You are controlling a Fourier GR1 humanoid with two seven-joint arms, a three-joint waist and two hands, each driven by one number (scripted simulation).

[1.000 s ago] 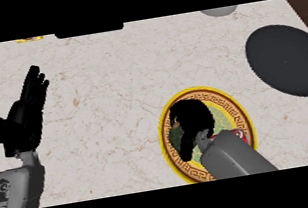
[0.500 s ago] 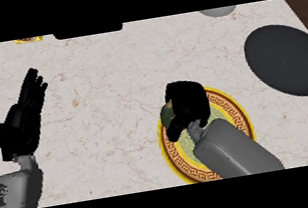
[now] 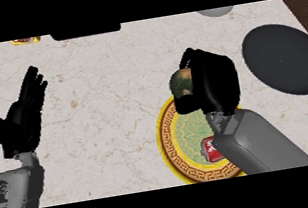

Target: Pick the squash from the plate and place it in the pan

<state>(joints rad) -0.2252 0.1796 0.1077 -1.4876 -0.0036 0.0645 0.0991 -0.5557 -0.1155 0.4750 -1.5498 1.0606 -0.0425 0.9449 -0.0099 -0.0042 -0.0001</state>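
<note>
While curled round the squash (image 3: 181,82), right hand (image 3: 213,84): raised off the plate's (image 3: 171,138) twelve o'clock rim
Right forearm: slanting up from five o'clock, covering the plate's right half
Pan (image 3: 287,65): at three o'clock of the hand, apart
Left hand (image 3: 19,122): at nine o'clock, fingers straight, resting

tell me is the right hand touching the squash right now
Touching. The head view shows the right hand with its fingers curled round the squash, which sits just above the plate rim.
</note>
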